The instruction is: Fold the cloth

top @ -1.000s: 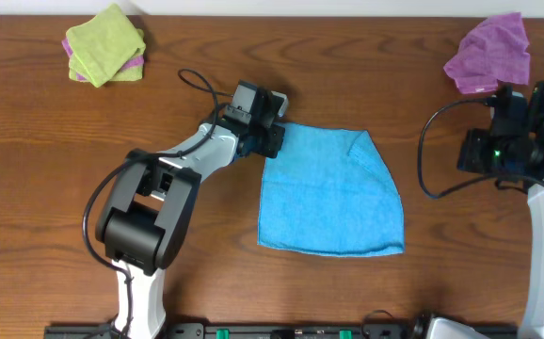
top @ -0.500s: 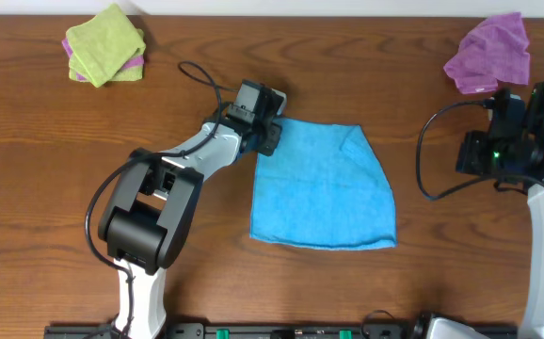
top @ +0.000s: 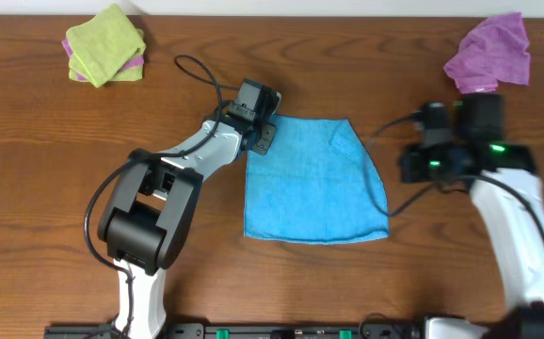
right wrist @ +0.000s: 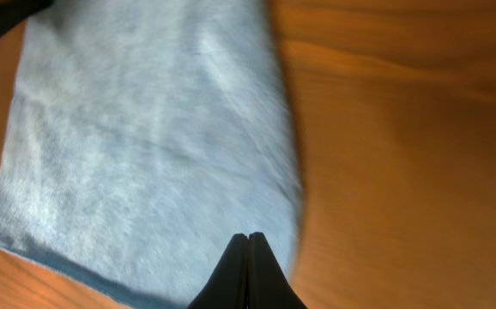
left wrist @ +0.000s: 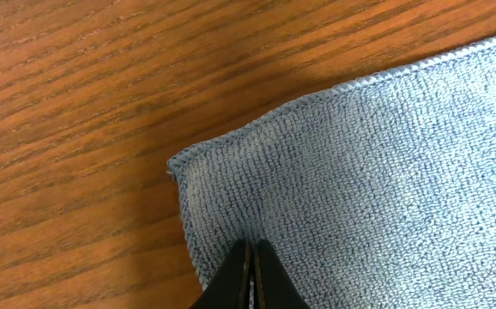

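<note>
Cloth (top: 314,184) flat on table (top: 46,188), corner pinched in left fingers (left wrist: 235,283); right fingers (right wrist: 235,279) together, empty.

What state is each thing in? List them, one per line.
cloth, spread flat, one corner folded over.
left end effector, shut on the cloth's corner.
right end effector, shut, empty, over the cloth's right edge.
lime-green cloth, folded.
purple cloth, crumpled in a heap.

Robot lab: bench-mounted arms (top: 150,217), wooden table (top: 27,188)
</note>
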Robot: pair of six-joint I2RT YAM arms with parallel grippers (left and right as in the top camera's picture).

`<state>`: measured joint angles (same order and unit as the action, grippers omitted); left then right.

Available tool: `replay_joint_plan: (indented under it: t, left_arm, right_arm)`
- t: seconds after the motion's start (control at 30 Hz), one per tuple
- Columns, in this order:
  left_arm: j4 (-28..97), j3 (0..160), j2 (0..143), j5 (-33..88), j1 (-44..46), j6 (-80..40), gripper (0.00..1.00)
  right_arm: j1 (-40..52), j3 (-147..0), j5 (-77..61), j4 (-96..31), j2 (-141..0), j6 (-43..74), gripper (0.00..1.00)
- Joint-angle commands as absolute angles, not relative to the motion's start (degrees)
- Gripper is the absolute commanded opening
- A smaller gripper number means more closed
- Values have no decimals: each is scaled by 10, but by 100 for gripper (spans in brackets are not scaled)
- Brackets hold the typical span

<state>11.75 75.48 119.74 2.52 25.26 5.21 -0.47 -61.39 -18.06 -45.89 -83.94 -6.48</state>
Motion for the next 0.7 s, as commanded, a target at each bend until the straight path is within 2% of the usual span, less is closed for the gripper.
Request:
replay_joint_plan:
  t: [0.0, 0.13, 0.33, 0.67]
  left_arm:
    - [133, 744, 1214, -6, 247, 64, 6]
    - [133, 744, 1214, -6, 247, 64, 6]
    - [132, 744, 1214, -6, 247, 64, 5]
    - [128, 744, 1214, -6, 247, 64, 6]
  right_arm:
    - [49, -610, -202, -421, -892, -58, 1]
    - [101, -617, -209, -341, -964, -56, 1]
    - [117, -620, -231, -267, -1034, -47, 1]
    - [118, -648, -207, -233, -1098, -48, 1]
